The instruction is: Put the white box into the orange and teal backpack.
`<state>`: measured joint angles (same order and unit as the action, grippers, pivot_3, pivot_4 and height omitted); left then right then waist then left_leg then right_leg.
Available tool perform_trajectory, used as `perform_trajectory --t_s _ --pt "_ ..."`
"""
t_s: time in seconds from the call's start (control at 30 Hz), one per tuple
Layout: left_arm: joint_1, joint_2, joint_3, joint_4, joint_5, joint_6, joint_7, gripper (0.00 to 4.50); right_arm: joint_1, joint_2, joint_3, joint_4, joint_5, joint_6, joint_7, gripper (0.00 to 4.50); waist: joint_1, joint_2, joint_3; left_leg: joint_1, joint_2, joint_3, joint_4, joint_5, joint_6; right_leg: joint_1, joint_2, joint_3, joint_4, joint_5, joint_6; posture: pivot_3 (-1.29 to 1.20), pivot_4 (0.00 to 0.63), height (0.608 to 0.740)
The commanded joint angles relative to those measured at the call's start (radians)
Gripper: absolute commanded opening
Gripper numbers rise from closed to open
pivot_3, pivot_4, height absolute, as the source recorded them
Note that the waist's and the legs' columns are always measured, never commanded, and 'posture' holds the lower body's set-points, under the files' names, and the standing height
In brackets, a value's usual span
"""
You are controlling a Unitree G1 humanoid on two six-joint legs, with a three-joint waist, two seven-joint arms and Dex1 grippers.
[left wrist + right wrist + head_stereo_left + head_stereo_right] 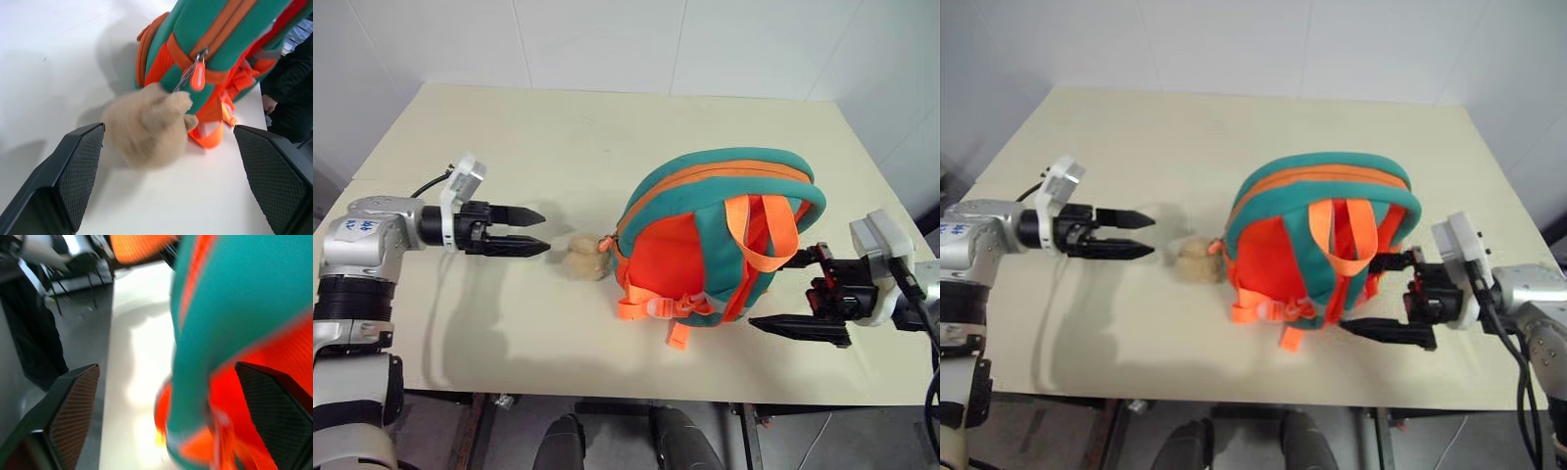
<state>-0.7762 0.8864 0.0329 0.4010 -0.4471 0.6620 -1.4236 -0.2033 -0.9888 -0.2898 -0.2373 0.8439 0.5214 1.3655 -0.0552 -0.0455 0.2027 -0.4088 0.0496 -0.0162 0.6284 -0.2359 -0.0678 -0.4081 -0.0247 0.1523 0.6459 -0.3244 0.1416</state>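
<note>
The orange and teal backpack [705,245] stands on the table [558,147] with its straps toward me. Its top zipper looks closed, and the orange zipper pull [197,78] hangs at its end. A tan plush toy [579,258] lies at the backpack's left side. The white box is hidden. My left gripper [546,231] is open, level, a short way left of the plush toy and pointing at it. My right gripper [775,292] is open at the backpack's right side, its fingers close to the teal edge, with nothing held.
The table's front edge [607,392] runs just below the backpack and both grippers. Bare tabletop stretches behind and left of the backpack. A person in dark clothes [288,83] stands beyond the table's front edge in the left wrist view.
</note>
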Motion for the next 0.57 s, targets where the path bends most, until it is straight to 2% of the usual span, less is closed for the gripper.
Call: perform_trajectory --t_s 0.03,0.3,0.57 --pt "0.043 0.053 0.086 -0.05 -0.042 -0.022 -0.023 4.5 0.02 -0.065 -0.09 0.084 -0.049 -0.042 0.052 4.47 0.0 0.0 0.0 0.0 0.0 0.0 0.0 0.0 0.0 0.0 0.0 0.0 0.0 0.0 0.0 0.0 0.15 0.74" --pt "0.154 0.156 0.199 -0.053 -0.089 -0.08 -0.125 4.5 0.093 -0.155 -0.257 0.239 -0.122 -0.049 0.071 4.47 -0.001 0.0 0.0 0.001 0.0 0.001 -0.001 0.0 0.0 0.0 0.0 0.0 0.0 -0.001 -0.001 0.0 0.15 0.74" --pt "0.155 0.164 0.268 -0.056 -0.091 -0.218 -0.089 4.5 0.099 -0.107 -0.283 0.226 -0.11 -0.026 -0.013 4.47 -0.004 0.0 0.0 0.002 0.0 0.002 0.0 0.0 0.0 0.0 -0.001 0.001 0.0 -0.001 -0.003 0.0 0.15 0.74"
